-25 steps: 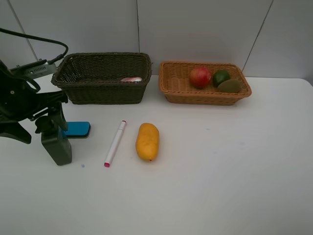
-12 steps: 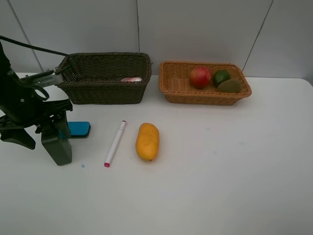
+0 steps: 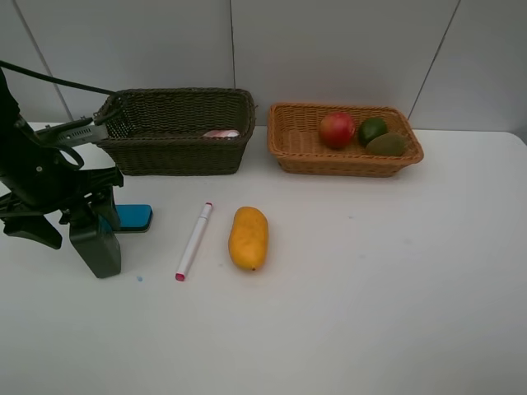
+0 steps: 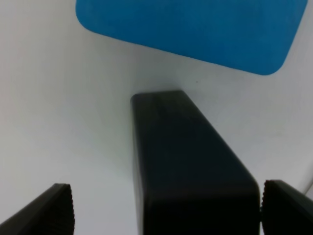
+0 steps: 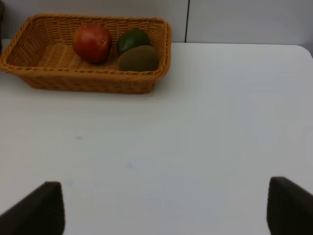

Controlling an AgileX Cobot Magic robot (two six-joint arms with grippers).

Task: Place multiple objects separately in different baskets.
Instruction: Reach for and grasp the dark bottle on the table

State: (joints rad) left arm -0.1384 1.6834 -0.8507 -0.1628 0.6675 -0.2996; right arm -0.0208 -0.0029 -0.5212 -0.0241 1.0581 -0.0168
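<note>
The dark green pump bottle (image 3: 96,245) (image 4: 188,166) stands upright at the table's left. My left gripper (image 3: 86,216) (image 4: 166,208) is open, one finger on each side of the bottle's top. Just behind lies the blue eraser (image 3: 132,216) (image 4: 190,29). The white pink-tipped marker (image 3: 194,240) and the mango (image 3: 248,237) lie mid-table. The pink bottle (image 3: 221,133) sits in the dark basket (image 3: 173,156). The tan basket (image 3: 338,164) (image 5: 83,83) holds the red fruit (image 3: 337,129) (image 5: 91,42), lime (image 3: 372,129) (image 5: 132,39) and kiwi (image 3: 387,145) (image 5: 138,58). My right gripper (image 5: 166,210) is open over bare table.
Both baskets stand side by side along the back of the white table (image 3: 370,288), against a grey panelled wall. A black cable from the left arm arcs over the dark basket's left end.
The left arm has shifted slightly over the pump bottle. The bottle and all other objects have stayed where they were.
</note>
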